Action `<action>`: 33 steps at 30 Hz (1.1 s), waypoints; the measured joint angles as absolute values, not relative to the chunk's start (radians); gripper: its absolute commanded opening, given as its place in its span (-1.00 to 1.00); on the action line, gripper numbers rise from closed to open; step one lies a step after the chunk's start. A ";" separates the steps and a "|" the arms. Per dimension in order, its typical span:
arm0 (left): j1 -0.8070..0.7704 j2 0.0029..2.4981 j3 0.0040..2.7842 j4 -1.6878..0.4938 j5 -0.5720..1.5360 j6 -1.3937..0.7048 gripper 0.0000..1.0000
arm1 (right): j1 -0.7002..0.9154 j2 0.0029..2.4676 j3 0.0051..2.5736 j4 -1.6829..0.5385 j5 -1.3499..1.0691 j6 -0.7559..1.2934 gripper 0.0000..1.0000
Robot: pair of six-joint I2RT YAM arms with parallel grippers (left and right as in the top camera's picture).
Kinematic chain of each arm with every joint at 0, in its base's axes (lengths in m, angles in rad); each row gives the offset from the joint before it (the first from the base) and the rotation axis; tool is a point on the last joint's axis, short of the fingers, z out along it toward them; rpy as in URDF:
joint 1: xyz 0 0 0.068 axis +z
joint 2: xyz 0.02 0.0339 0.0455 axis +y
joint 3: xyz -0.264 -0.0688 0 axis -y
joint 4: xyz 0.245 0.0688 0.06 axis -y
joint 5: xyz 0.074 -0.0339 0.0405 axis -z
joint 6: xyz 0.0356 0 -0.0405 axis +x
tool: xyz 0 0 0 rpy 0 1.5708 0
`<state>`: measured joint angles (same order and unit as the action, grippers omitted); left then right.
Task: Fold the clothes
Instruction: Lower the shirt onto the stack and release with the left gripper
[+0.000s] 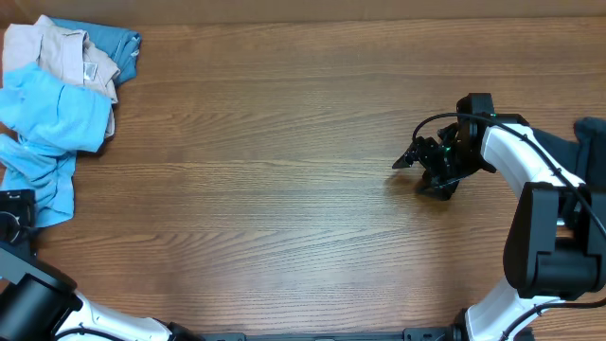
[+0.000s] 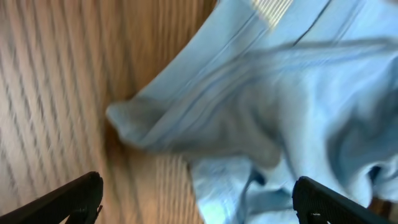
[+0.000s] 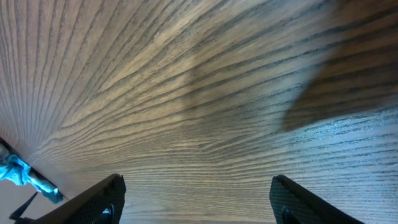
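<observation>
From overhead, the sky-blue T-shirt (image 1: 47,118) lies crumpled against the left edge of the bench (image 1: 284,142), towards the far left corner. It sits in a heap with a beige garment (image 1: 62,52) partly underneath it and a denim-blue garment (image 1: 114,43) behind that. The left pincer (image 1: 14,210) sits at the left edge beside the shirt's near end, while the right pincer (image 1: 415,170) hangs over bare wood towards the right edge, well apart from the heap. A dark navy garment (image 1: 592,142) shows at the right edge behind the right arm (image 1: 540,218). The whole middle of the bench is bare, which leaves plenty of room to spread a shirt out. In the left wrist view, which is blurred, the left pincer (image 2: 198,202) is released wide, with shirt fabric (image 2: 280,93) bunched below and ahead of it and a hemmed edge trailing onto the wood; nothing is pinched. This looks like the opening step, reaching for the shirt before any fold is made. The next move probably calls for lowering onto a single hem or corner, closing on one layer only, and dragging it clear of the beige piece towards the middle. In the right wrist view, the right pincer (image 3: 199,202) is likewise released and grasps nothing, with only wood grain beneath it. It is free to come across and take a second corner.
</observation>
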<state>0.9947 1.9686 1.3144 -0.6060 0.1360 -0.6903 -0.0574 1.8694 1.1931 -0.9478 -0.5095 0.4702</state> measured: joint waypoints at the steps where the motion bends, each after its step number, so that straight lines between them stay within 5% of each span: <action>1: 0.994 1.969 1.314 -0.593 0.126 -0.695 1.00 | -0.057 1.869 1.193 -0.953 -0.509 0.470 0.57; 12: 0.994 2.009 1.320 -0.537 0.052 -0.705 0.87 | -0.057 1.869 1.193 -0.985 -0.509 0.470 0.57; 13: 0.994 2.011 1.322 -0.531 0.053 -0.705 0.73 | -0.057 1.869 1.193 -0.985 -0.510 0.470 0.56; 15: 0.994 2.016 1.323 -0.519 0.067 -0.703 -0.20 | -0.057 1.869 1.193 -0.985 -0.509 0.470 0.57; 17: 0.989 2.021 1.323 -0.515 0.082 -0.704 -0.80 | -0.057 1.869 1.193 -0.985 -0.510 0.470 0.56; 18: 0.983 2.030 1.323 -0.515 0.086 -0.704 -0.92 | -0.057 1.869 1.193 -0.985 -0.510 0.470 0.56; 24: 0.961 2.040 1.389 -0.641 0.148 -0.701 -0.92 | -0.057 1.869 1.193 -0.984 -0.509 0.471 0.56; 33: 0.849 2.058 1.888 -0.953 0.279 -0.703 -0.92 | -0.057 1.869 1.193 -0.976 -0.509 0.470 0.56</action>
<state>0.8486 2.0583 1.8885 -0.9535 0.2794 -0.7029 -0.0574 1.8694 1.1931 -0.9760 -0.5095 0.4702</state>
